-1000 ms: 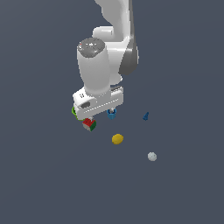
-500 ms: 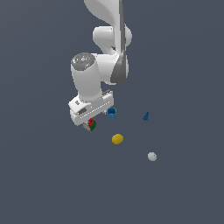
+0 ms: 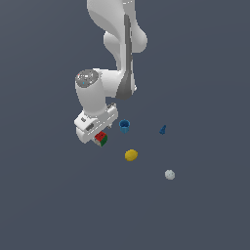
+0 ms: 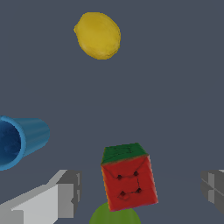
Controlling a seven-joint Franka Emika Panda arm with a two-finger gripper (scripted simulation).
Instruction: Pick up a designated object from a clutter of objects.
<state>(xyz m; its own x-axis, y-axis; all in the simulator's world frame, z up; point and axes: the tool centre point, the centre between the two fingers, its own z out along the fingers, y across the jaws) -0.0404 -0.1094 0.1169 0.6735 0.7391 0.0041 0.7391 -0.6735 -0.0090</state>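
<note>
The Panda arm (image 3: 114, 44) comes down from the top of the exterior view, and its white wrist housing covers most of the spot where the work is. Below it, the gripper (image 4: 140, 190) is spread wide and holds nothing: in the wrist view one finger (image 4: 65, 192) and the other finger (image 4: 214, 190) stand well apart with open floor between each of them and the cube.

The cube (image 4: 127, 177), red on the face toward the camera with a green face beside it, sits between those two fingers, nearer the first than the second. So the relation that matters looks settled: the cube lies in the gap, roughly on the closing line, turned slightly against it. In my judgement the move needs a little more descent, then a squeeze. In the exterior view the cube (image 3: 101, 138) peeks out just under the hand, left of the blue cup (image 3: 124, 126).

The green cup (image 4: 114, 215) is cut off at the wrist view's edge, just beside the cube, and whether they touch I cannot tell. The exterior view hides it.

The lemon-like lump (image 3: 131, 155) lies near, the whitish ball (image 3: 169, 175) and the tiny blue cone (image 3: 162, 129) well apart on the right.
</note>
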